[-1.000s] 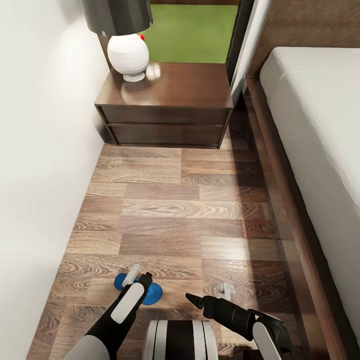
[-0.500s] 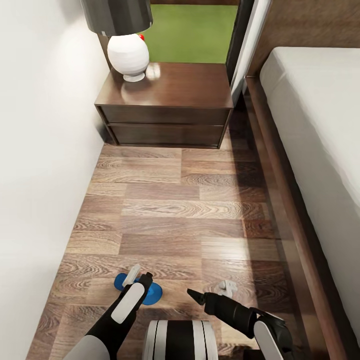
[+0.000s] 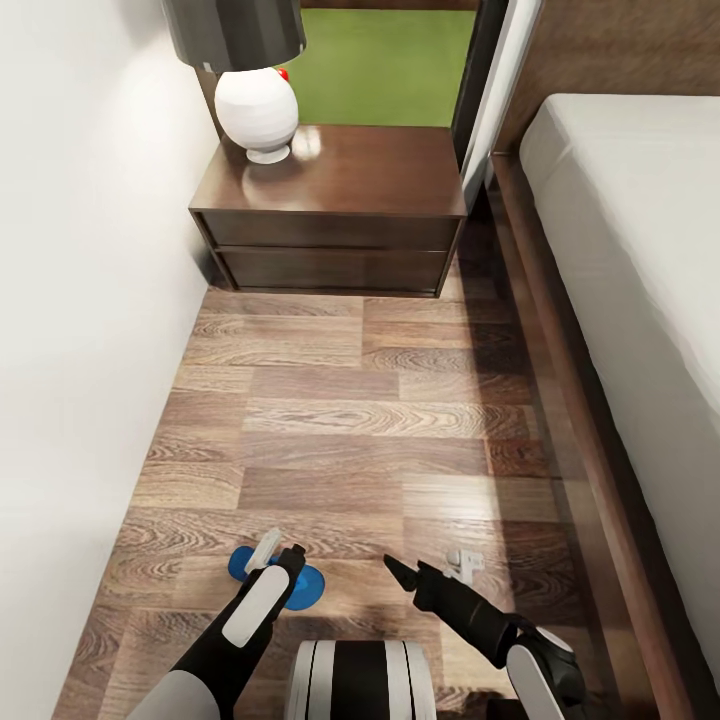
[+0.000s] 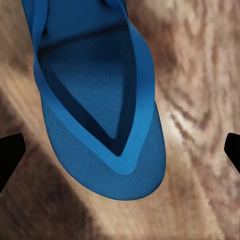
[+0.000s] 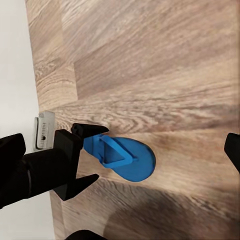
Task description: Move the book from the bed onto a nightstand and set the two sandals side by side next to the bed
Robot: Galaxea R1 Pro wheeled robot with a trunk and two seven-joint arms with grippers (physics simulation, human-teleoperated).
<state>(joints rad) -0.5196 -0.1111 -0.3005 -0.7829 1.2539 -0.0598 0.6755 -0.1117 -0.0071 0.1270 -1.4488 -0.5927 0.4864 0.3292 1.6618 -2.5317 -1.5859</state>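
On the floor (image 3: 330, 420) — blue sandal (image 4: 100, 115) below the left gripper (image 3: 285, 560), jaws spread.

A bright blue flip-flop sandal (image 3: 300, 587) lies flat on the brown wood-plank floor (image 3: 350, 430) near the white wall, its sole down and its straps up. The left wrist view shows its rounded end (image 4: 105, 150), textured footbed and V-shaped thong strap. The low dark brown nightstand (image 3: 335, 210) stands against the far wall, its glossy top bare beside a lamp, two drawers facing the room. The bed (image 3: 640, 260) runs along the right, light-grey mattress on a dark wooden frame
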